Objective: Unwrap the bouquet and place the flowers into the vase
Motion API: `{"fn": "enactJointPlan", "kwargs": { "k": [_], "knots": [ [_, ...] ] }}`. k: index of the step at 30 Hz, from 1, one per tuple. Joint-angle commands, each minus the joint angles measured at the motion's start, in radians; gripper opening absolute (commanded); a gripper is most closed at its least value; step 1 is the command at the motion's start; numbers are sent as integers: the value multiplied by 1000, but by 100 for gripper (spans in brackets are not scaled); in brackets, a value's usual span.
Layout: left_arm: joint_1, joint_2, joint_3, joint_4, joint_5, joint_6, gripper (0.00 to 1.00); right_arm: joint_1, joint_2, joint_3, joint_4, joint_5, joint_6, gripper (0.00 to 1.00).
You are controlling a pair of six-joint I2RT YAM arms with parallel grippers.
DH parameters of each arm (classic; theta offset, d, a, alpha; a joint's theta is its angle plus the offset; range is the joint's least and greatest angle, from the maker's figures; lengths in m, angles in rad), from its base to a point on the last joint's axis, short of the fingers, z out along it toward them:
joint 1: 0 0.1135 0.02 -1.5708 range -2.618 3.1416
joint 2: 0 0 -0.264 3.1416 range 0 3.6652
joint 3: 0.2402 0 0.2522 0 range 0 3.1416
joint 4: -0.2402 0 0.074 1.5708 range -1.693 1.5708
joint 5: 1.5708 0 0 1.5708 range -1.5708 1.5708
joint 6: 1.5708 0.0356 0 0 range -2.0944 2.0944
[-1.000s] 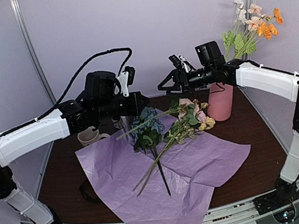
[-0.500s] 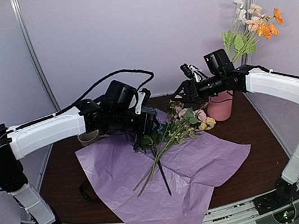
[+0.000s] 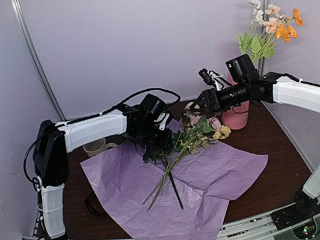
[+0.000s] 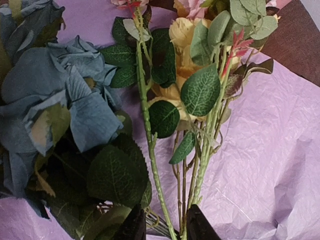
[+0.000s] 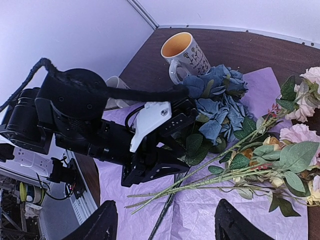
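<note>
The bouquet is unwrapped: pink-lilac tissue paper (image 3: 178,196) lies spread flat, and the flowers (image 3: 187,140) lie across it, blooms toward the back. My left gripper (image 3: 162,139) is just above the stems. In the left wrist view its jaws (image 4: 166,221) are still above several green stems (image 4: 150,145). The right finger is still above them, and a small gap shows at the left finger. A dusty blue bloom (image 4: 50,90) lies to the left. My right gripper (image 5: 167,225) hovers open and empty above the pink blooms (image 3: 199,117). The pink vase (image 3: 235,114) stands behind the right arm.
A patterned mug (image 5: 187,55) stands behind the blue bloom (image 5: 220,100), and a cream mug (image 3: 94,147) sits at the paper's left corner. Orange and peach blooms (image 3: 273,26) rise above the vase. A dark loop (image 3: 93,203) lies left of the paper.
The left arm swung down and right toward the stems; its jaws opened partway. The right gripper dropped slightly toward the blooms.
</note>
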Motion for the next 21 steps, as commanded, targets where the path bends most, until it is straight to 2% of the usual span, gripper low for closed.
{"fn": "enactJointPlan", "kwargs": {
  "k": [1, 4, 11, 21],
  "knots": [
    [14, 66, 63, -37, 20, 11, 27, -7, -35, -16, 24, 18, -15, 65],
    [18, 103, 97, -54, 35, 9, 23, -11, -35, -14, 23, 14, -12, 65],
    [23, 170, 149, -89, 46, 11, 30, -12, -29, -13, 24, 10, -9, 64],
    [29, 257, 179, -98, 28, -2, 27, -13, -15, -6, 22, 10, -7, 63]
  ]
}}
